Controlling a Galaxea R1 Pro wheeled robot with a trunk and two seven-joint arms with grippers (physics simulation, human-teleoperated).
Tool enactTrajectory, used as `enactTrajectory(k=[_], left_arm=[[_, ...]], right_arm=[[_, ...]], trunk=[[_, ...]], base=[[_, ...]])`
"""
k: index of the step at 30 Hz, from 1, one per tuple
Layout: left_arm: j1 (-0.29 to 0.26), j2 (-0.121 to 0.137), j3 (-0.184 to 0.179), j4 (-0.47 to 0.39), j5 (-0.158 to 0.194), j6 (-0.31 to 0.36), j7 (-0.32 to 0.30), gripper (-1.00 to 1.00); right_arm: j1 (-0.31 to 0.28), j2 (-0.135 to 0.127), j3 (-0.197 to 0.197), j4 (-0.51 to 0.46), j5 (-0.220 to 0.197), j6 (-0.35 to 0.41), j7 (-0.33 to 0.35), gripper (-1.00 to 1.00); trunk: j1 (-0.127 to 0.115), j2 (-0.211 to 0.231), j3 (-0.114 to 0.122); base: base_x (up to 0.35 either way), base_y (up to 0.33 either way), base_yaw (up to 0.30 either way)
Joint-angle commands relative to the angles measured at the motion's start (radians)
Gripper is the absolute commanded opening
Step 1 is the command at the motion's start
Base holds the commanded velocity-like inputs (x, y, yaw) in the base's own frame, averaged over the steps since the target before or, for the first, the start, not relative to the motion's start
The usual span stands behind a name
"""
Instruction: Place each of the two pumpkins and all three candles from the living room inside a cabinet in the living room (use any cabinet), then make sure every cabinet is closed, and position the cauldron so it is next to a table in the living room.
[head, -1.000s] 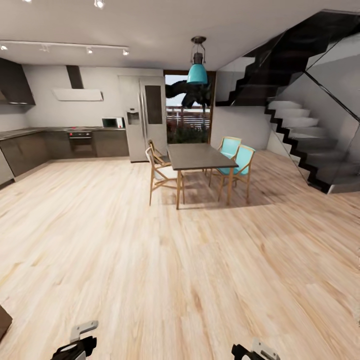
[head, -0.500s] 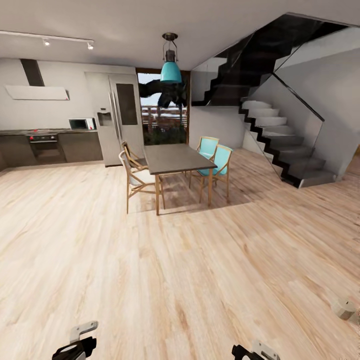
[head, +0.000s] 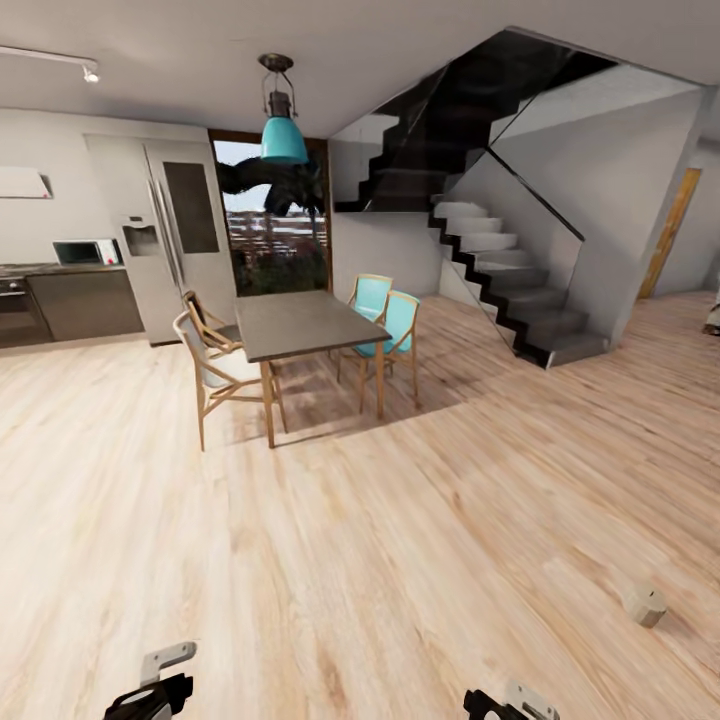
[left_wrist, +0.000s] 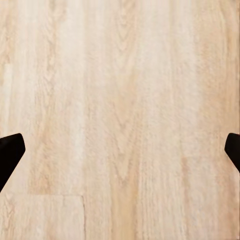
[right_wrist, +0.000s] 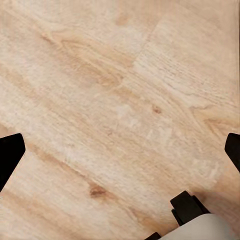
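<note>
Looking across a wide pale wood floor (head: 330, 560) from the head cam, w/ one candle (head: 645, 605) standing upright on the boards at lower right, nothing near it. It's a stubby beige cylinder, flat end facing up.

Further back at centre-left stands a dark-topped dining table (head: 295, 325) on wood legs. Two wooden chairs (head: 215, 375) sit along its left side, two turquoise chairs (head: 390, 325) along its right. A teal pendant lamp (head: 283, 135) hangs above it. Behind: a steel fridge (head: 175, 240), a kitchen counter (head: 70, 300) w/ a microwave (head: 85, 252), and a glazed door (head: 270, 235) to the outside. A dark staircase (head: 500, 270) w/ glass side panels climbs at right; a wooden door (head: 672, 232) shows past it.

Left gripper (head: 150, 695) and right gripper (head: 505, 705) poke in at the bottom edge, both over bare floor. Each wrist cam shows the two black fingertips far apart at the frame sides, so both are spread wide, holding nothing. Right wrist cam also catches a dark-and-pale part of the robot (right_wrist: 192, 220) over the boards.
</note>
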Motion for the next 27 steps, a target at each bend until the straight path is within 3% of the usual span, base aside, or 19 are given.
enactTrajectory(k=[1,17,27], left_arm=[[0.000,0.000,0.000,0.000,0.000,0.000,0.000,1.00],[0.000,0.000,0.000,0.000,-0.001,-0.001,0.000,1.00],[0.003,0.000,0.001,0.000,0.000,-0.037,0.000,1.00]], right_arm=[[0.000,0.000,0.000,0.000,0.000,0.000,0.000,1.00],[0.000,0.000,0.000,0.000,-0.001,0.000,0.000,1.00],[0.000,0.000,0.000,0.001,-0.002,0.000,0.000,1.00]], trunk=[[0.000,0.000,0.000],[0.000,0.000,0.000],[0.000,0.000,0.000]], base=[[0.331,0.000,-0.279],[0.324,0.000,-0.279],[0.044,0.000,-0.279]])
